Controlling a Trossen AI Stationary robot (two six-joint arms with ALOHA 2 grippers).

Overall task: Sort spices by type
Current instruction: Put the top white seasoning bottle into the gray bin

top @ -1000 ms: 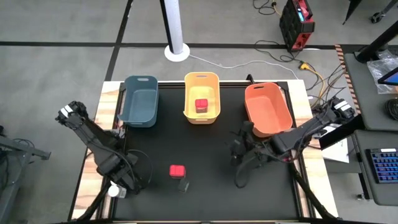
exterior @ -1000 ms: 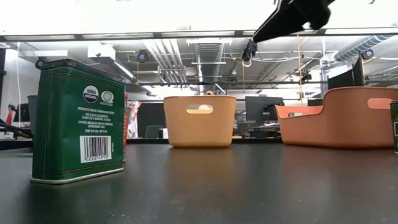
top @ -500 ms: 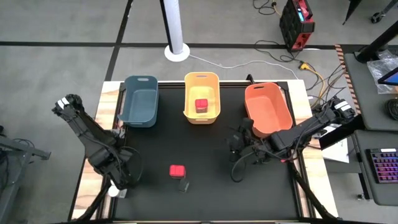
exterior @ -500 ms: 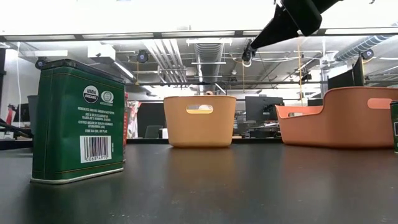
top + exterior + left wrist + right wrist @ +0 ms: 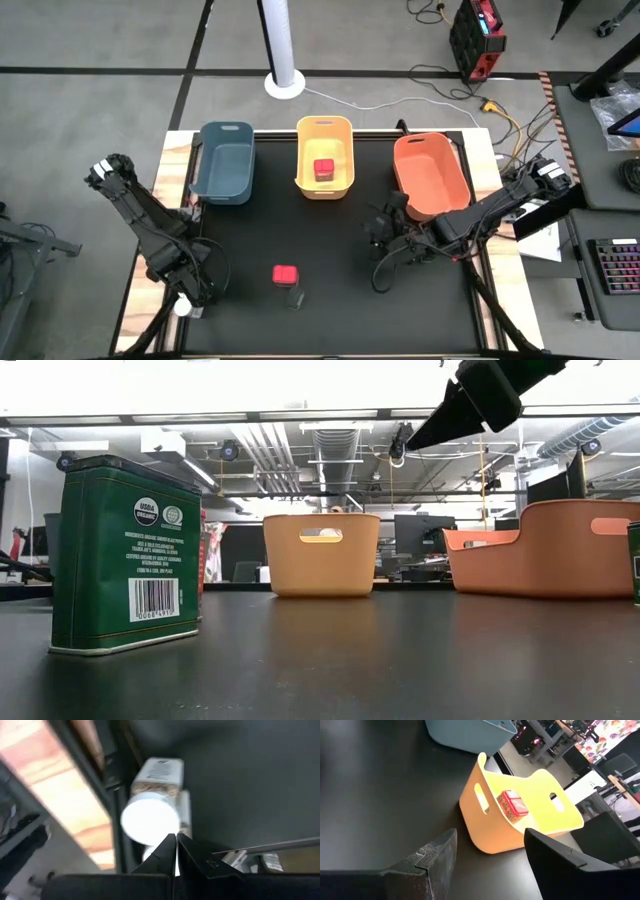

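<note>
Two white-lidded spice jars (image 5: 150, 820) lie side by side at the table's near left corner, beside its dark edge rail. My left gripper (image 5: 176, 836) is shut right over them, pointing steeply down (image 5: 187, 298). A red-lidded jar (image 5: 285, 273) stands near the front edge, with a dark green tin (image 5: 125, 555) just in front of it. Another red-lidded jar (image 5: 512, 805) sits in the yellow bin (image 5: 325, 155). My right gripper (image 5: 490, 834) hangs open and clear of the table right of centre (image 5: 383, 232), nothing between its fingers. My left gripper's shut fingertips (image 5: 172, 845) stand over the rim of the nearer jar's white lid (image 5: 167, 827), coming from above. I cannot tell whether they touch it.
A blue bin (image 5: 225, 160), the yellow bin and an orange bin (image 5: 430, 175) stand in a row along the far edge. Another green tin's edge (image 5: 635, 560) shows at the low view's right border. Bare black mat lies between the bins and the front jars.
My left gripper has shifted a little toward the table's left edge and sunk slightly over the white-lidded jars, staying shut. The jars have not moved.
</note>
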